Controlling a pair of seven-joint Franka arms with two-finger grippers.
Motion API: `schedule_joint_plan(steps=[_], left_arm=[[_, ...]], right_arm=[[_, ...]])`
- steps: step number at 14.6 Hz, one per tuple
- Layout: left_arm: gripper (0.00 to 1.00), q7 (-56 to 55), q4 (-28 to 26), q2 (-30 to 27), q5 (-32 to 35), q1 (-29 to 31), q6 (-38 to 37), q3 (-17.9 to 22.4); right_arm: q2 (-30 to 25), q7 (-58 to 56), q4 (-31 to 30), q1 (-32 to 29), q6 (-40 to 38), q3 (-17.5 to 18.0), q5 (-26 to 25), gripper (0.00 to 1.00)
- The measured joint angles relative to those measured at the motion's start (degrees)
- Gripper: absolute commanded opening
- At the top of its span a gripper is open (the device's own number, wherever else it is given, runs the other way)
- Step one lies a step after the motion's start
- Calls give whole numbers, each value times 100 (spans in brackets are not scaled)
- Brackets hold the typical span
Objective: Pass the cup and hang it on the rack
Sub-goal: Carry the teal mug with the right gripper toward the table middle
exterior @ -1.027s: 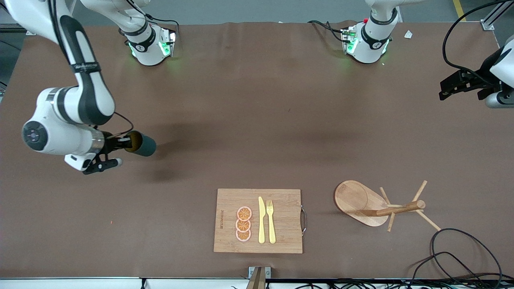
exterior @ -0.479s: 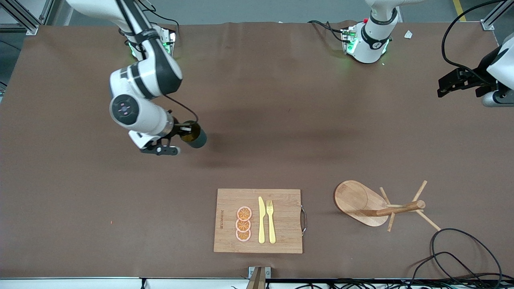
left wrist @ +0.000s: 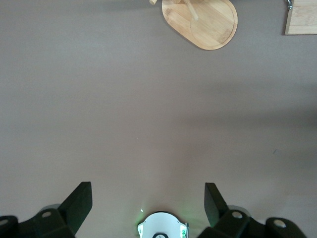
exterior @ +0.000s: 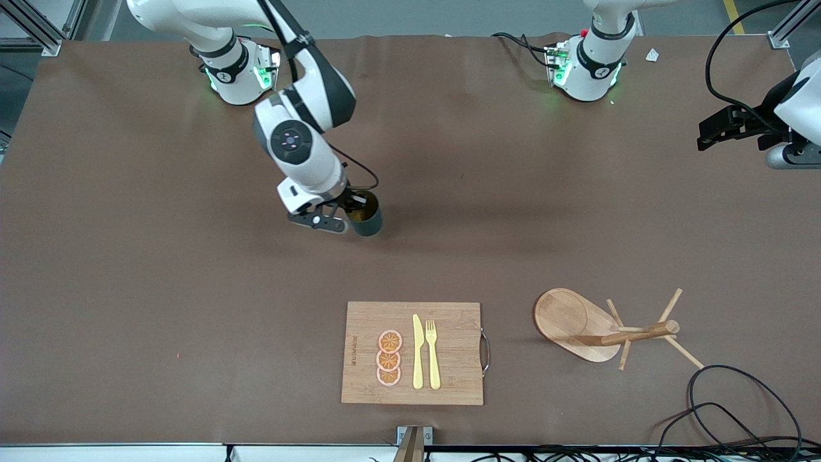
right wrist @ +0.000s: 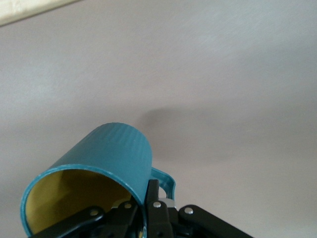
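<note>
The right gripper, at frame centre, pinches the cup's rim. The left gripper, spread empty at the frame's edge, waits. Handover and hanging on the rack remain.

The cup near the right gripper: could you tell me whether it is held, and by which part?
Yes: the right gripper is shut on the cup, pinching its rim wall beside the handle.
</note>
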Motion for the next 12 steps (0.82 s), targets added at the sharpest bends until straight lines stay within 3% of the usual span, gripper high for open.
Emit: schedule_joint_plan(steps=[7,9,11,12], left_arm=[[100,-15,99,563,0,-37,326,-7],[100,-15,145,672,0,-18,357,-5],[100,-15,210,688,0,-5,357,2],[100,-15,258,687,2,-7,357,2]], right_arm=[[815,972,717,559,276,-6,0,1],[923,1102,834,654,276,-6,0,5],[975,1156,877,696,274,-6,0,16],[989,1167,877,702,274,-7,0,36]])
